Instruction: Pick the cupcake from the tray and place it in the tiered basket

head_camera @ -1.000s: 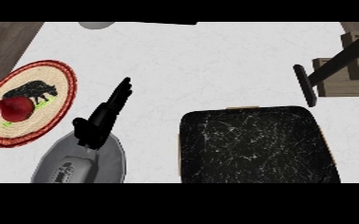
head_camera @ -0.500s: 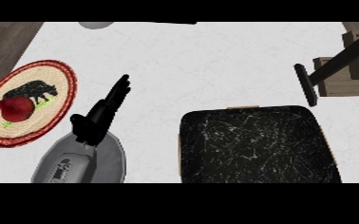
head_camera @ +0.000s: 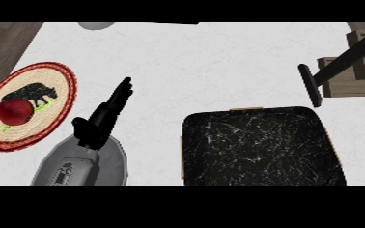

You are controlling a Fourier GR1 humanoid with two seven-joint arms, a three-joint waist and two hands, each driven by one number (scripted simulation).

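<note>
A black marbled tray [head_camera: 257, 147] with a thin tan rim lies at the lower right of the white counter; nothing shows on its top. No cupcake is visible anywhere in the head view. Part of the tiered basket [head_camera: 341, 72], brown wooden bars with a black rod [head_camera: 310, 84], enters from the right edge. My left hand [head_camera: 100, 118] rests open at the lower left, fingers straight and pointing up and to the right, holding nothing, well left of the tray. My right hand does not show.
A woven plate [head_camera: 50, 84] with a red rim and a black animal figure sits at the left edge, with a red apple [head_camera: 16, 110] on it. A grey rounded object [head_camera: 96, 25] peeks in at the top.
</note>
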